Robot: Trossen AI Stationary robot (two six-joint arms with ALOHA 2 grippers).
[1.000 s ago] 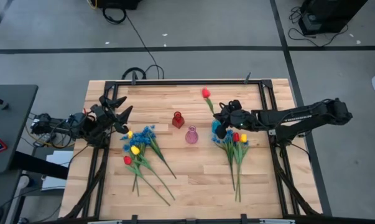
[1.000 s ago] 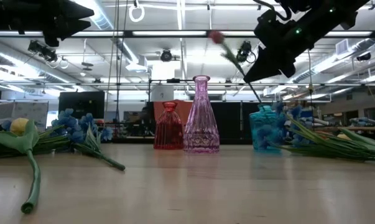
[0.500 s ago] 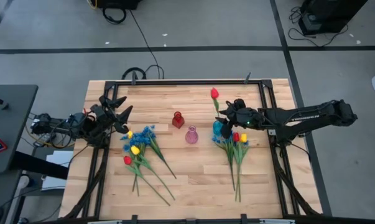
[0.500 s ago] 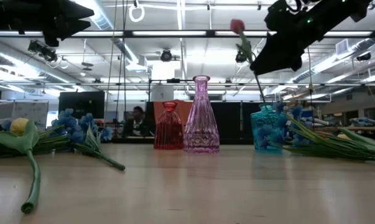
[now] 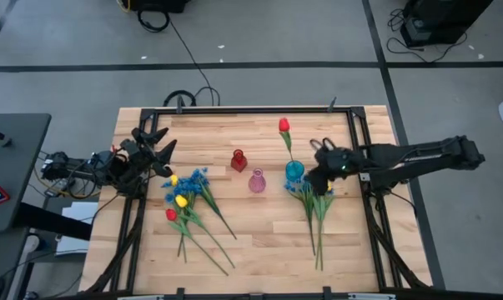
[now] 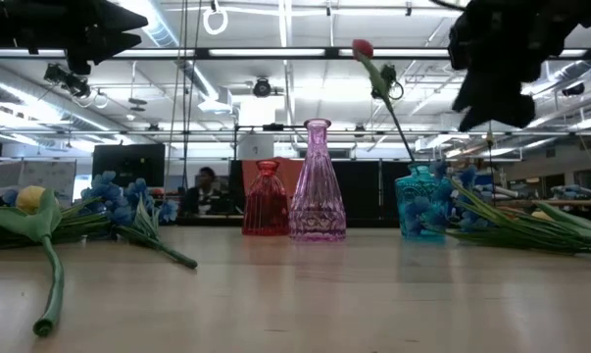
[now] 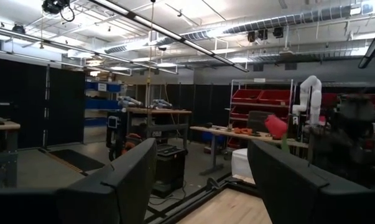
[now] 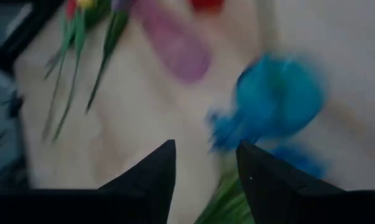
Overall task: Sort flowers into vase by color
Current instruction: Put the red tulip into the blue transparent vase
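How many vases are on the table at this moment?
3, in a loose row mid-table: the red vase toward the left arm's side, the pink vase in the middle, and the blue vase nearest the right gripper, holding a red tulip. None appear hidden.

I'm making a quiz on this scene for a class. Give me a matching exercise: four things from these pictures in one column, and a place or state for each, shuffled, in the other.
Things:
1. red tulip
2. pink vase
3. left end effector
4. right end effector

Places or states:
A. open, over the table's left edge, holding nothing
B. standing empty between the red vase and the blue vase
C. stem standing in the blue vase
D. open, over the flowers lying right of the blue vase

Pairs: 1-C, 2-B, 3-A, 4-D
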